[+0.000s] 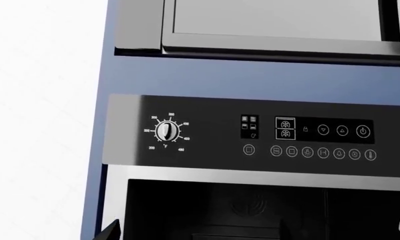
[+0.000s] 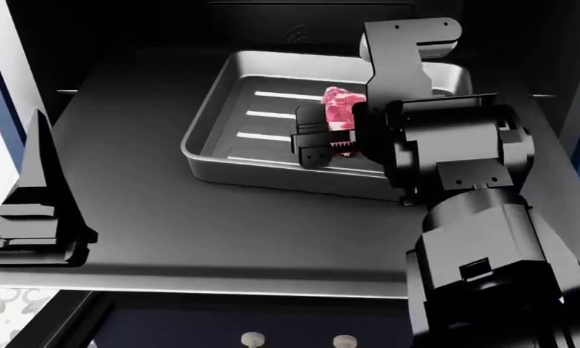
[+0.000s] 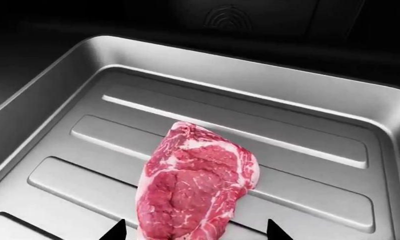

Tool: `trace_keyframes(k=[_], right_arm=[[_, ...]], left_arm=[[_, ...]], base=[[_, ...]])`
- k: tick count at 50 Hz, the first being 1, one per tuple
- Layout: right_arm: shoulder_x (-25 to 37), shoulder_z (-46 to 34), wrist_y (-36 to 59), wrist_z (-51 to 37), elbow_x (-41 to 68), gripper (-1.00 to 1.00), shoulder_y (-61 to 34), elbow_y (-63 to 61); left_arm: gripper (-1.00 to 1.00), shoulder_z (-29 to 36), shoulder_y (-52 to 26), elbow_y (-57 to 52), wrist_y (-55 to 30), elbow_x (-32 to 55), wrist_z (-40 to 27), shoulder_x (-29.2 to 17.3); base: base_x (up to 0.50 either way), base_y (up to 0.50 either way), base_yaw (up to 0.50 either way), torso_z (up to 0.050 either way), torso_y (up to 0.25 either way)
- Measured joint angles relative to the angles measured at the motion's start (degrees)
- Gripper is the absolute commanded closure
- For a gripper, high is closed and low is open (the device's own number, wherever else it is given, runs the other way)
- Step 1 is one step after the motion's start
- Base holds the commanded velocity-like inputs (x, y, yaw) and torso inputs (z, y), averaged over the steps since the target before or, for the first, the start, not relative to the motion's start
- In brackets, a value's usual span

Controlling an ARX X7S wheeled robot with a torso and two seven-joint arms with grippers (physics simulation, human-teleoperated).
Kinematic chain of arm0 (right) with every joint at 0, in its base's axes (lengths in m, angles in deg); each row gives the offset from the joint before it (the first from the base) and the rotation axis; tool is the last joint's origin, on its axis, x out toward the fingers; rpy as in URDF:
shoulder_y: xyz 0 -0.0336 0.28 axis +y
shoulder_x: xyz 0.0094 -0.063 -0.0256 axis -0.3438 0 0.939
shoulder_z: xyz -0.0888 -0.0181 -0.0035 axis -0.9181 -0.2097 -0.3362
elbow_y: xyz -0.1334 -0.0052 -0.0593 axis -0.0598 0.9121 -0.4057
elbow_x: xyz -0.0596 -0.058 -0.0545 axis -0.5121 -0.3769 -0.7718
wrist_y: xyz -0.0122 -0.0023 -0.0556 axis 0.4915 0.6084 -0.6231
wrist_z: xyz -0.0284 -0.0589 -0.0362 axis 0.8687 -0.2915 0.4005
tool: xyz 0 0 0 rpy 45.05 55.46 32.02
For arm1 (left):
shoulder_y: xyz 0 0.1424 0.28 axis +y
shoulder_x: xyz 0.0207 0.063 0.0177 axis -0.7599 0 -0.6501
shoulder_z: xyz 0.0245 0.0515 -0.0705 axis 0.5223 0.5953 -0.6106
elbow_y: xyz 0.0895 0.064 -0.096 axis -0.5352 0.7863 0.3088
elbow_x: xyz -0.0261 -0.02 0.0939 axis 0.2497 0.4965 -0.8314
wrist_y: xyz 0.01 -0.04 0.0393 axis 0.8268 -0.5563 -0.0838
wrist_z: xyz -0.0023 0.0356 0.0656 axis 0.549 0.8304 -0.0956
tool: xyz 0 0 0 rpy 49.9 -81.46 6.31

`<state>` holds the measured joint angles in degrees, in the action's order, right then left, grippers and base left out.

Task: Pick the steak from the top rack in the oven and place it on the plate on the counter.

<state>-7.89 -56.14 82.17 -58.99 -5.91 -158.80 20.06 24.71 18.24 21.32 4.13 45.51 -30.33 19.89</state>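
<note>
Steak (image 3: 194,186) lies flat in the ribbed grey metal tray (image 2: 222,116) on the oven's (image 1: 253,200) top rack, a little toward three o'clock of the tray's middle as seen from the robot's head. The right gripper (image 3: 194,231) hangs just over its near end with both fingertips (image 3: 114,231) spread, one on each side of the meat, gripping nothing yet. The left gripper (image 2: 38,196) waits at nine o'clock by the oven's edge, well apart from the tray; whether it is spread or clenched I cannot tell. The left wrist camera sees the control panel with its temperature dial (image 1: 165,131) and part of the open oven below. The meat looks soft, limp and likely slick with fat, so I would expect it to sag and slip if pinched at a thin edge. Taking it across the thick middle, fingers low against the tray floor, seems the safest hold. It should be light, and the tray's raised rim calls for a straight lift before pulling back.
</note>
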Motion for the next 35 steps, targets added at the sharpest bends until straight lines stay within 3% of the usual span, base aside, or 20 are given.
trace_keyframes(k=[13, 14, 35], right_arm=[[-0.1, 0.9, 0.0, 0.1, -0.9, -1.00, 0.1, 0.0], [-0.1, 0.9, 0.0, 0.1, -0.9, 1.00, 0.1, 0.0], [0.0, 1.9, -0.7, -0.2, -0.9, 1.00, 0.2, 0.4]], left_arm=[[-1.00, 0.3, -0.2, 0.1, 0.1, 0.2, -0.3, -0.2], [-1.00, 0.3, -0.2, 0.1, 0.1, 0.2, -0.3, -0.3], [-1.00, 0.8, -0.2, 0.5, 0.7, 0.3, -0.7, -0.6]], base=[[0.00, 0.00, 0.00, 0.000, 0.000], [0.00, 0.00, 0.00, 0.000, 0.000], [0.00, 0.00, 0.00, 0.000, 0.000]])
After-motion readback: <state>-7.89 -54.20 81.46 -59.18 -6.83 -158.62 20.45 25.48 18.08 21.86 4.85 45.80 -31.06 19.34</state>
